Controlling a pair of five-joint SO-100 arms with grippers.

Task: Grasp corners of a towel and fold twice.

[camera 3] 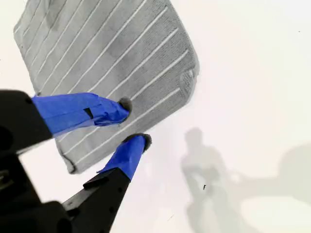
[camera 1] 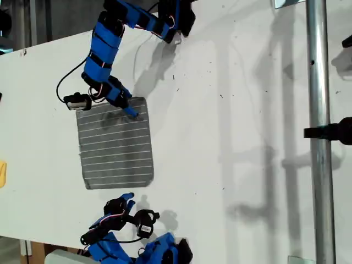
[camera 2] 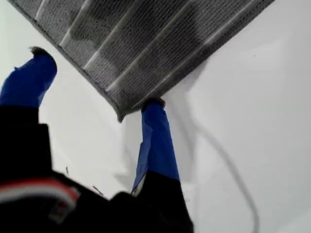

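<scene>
**Towel flat, both grippers open, nothing grasped**

Exterior view: the towel [camera 1: 115,146] lies flat and unfolded on the white table [camera 1: 231,110], left of centre of the frame, stripes running across. My first gripper [camera 1: 124,104] comes down from the arm at the upper left of the frame and sits at the towel's upper edge, near the upper right corner [camera 1: 144,100]. One blue finger [camera 1: 131,111] lies over the cloth there. My second gripper [camera 1: 124,202] is just below the towel's lower edge, at the bottom of the frame, over bare table. A small yellow object [camera 1: 2,173] sits at the left edge, well apart from the towel. A metal pole [camera 1: 319,137] runs down the right side.

First wrist view: my first gripper [camera 2: 97,80] has its jaws spread wide with nothing between them. One fingertip [camera 2: 153,108] is right at a pointed towel [camera 2: 146,43] corner [camera 2: 120,112]; the other fingertip [camera 2: 41,58] is off the cloth, over the table. Can't tell whether the near tip is pressing on the hem or just beside it.

Second wrist view: my second gripper [camera 3: 133,123] is partly open with a small gap and is holding nothing. Its tips show against the towel's [camera 3: 107,63] near edge. The cloth looks flat, and one corner [camera 3: 187,80] is slightly puckered.
</scene>
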